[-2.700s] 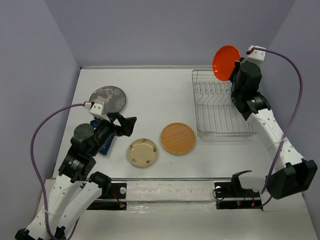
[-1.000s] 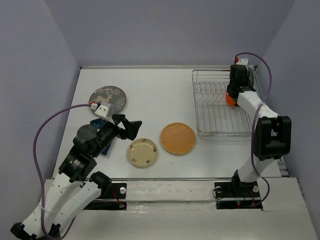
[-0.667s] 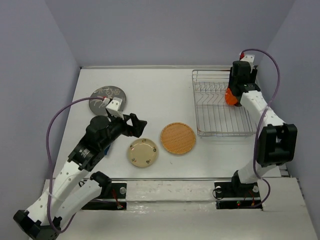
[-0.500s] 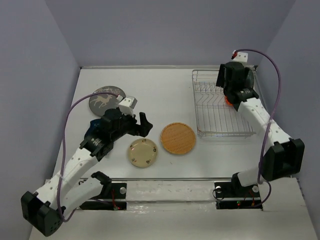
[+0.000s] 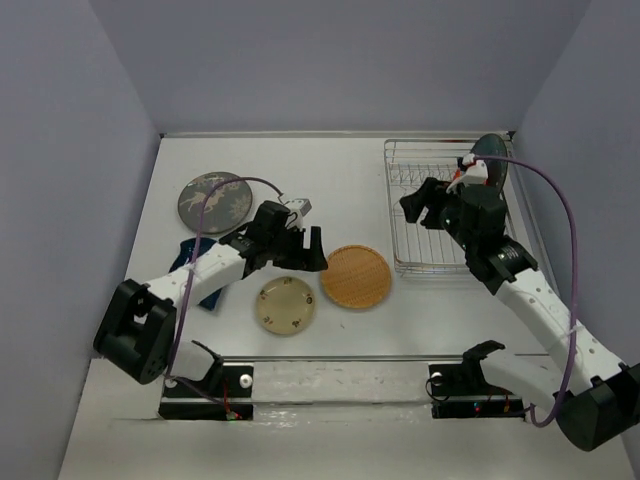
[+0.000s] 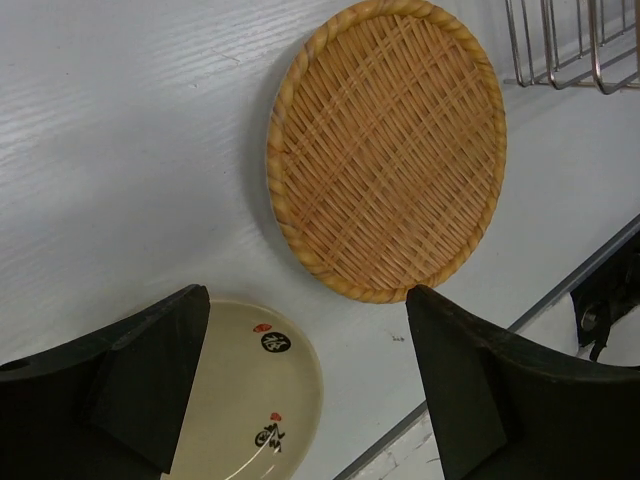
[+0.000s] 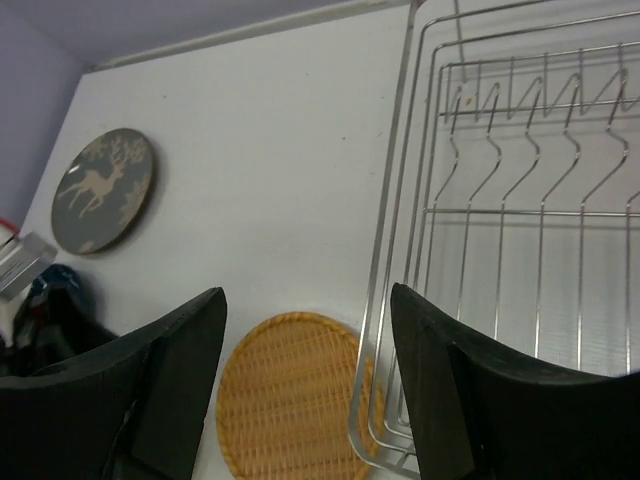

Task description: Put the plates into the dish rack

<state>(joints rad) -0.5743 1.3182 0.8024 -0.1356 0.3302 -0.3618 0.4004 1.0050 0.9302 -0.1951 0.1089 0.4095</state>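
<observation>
The silver wire dish rack (image 5: 440, 235) stands at the right, and a dark teal plate (image 5: 491, 151) is upright at its far right corner. On the table lie a tan wicker plate (image 5: 355, 277), a cream spotted plate (image 5: 285, 305) and a grey deer plate (image 5: 213, 200). A dark blue plate (image 5: 186, 254) lies partly under my left arm. My left gripper (image 5: 306, 250) is open and empty at the wicker plate's (image 6: 385, 150) left rim, above the cream plate (image 6: 255, 400). My right gripper (image 5: 420, 200) hangs open and empty over the rack's (image 7: 510, 200) left side.
Purple walls close in the table on three sides. A metal rail (image 5: 340, 358) runs along the near edge between the arm bases. My left arm lies stretched across the table's left half. In the right wrist view the deer plate (image 7: 100, 190) lies far left.
My right gripper has let go of the orange plate in the rack, opened, and pulled back leftward. My left arm has stretched right, bringing its open gripper to the wicker plate.
</observation>
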